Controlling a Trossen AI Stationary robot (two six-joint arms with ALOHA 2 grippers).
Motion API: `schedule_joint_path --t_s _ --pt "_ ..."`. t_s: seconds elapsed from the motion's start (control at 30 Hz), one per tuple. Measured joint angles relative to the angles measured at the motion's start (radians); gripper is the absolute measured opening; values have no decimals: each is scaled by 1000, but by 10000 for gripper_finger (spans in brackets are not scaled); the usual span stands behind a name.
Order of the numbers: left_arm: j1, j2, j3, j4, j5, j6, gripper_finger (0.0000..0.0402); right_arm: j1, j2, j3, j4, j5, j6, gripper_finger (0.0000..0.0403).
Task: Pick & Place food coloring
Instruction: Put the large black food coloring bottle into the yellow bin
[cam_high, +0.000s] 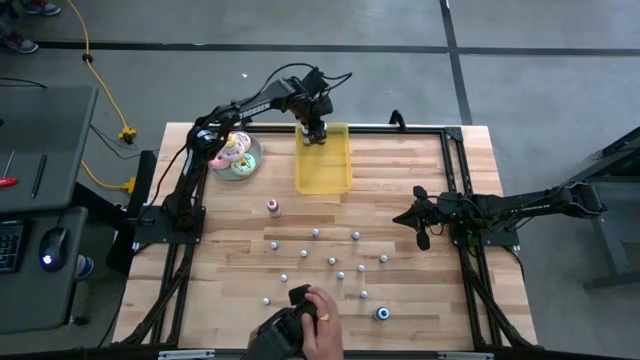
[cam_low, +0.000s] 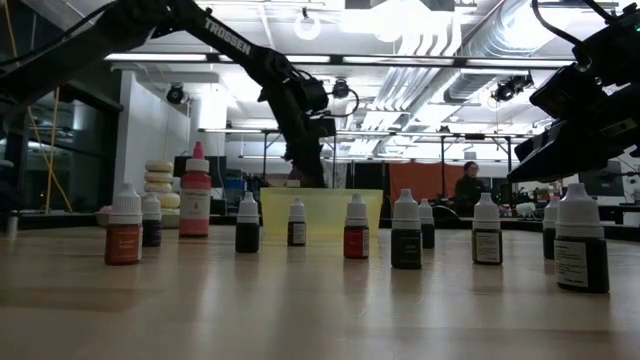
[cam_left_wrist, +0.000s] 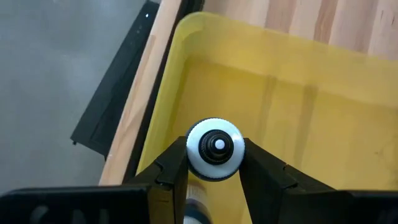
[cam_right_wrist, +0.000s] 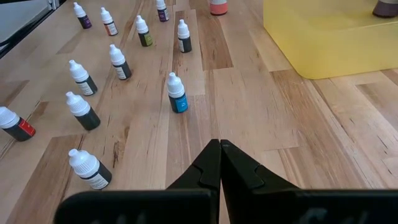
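Observation:
My left gripper (cam_left_wrist: 214, 163) hangs over the far end of the yellow tray (cam_high: 323, 160), shut on one small food coloring bottle (cam_left_wrist: 215, 148) with a white cap. In the low view it shows just above the tray's rim (cam_low: 296, 172). Several more dropper bottles (cam_high: 332, 261) stand upright on the wooden table between the tray and the near edge, among them a larger pink one (cam_high: 273, 207) and a blue one (cam_high: 382, 313). My right gripper (cam_right_wrist: 219, 144) waits shut above the table's right side (cam_high: 421, 228), touching nothing. My left gripper pinches the bottle's round white cap (cam_left_wrist: 198, 138) between its two fingers, one on each side. The fingers come from above, pointing down into the tray. The bottle is upright, cap upward, lifted clear above the tray's floor near the far left corner.
A plate of pastel donuts (cam_high: 236, 155) sits left of the tray. A person's hand (cam_high: 318, 322) with a dark object reaches over the table's near edge among the bottles. Another small bottle is already in the tray. Bare wood lies between the tray and my right gripper.

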Motion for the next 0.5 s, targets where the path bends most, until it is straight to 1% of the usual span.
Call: schedule_joint_path --t_s 0.13,0.5 --pt "0 18 0 3 -7 1 108 0 0 0 0 0 0 0" --pt "7 18 0 1 -4 1 110 0 0 0 0 0 0 0"
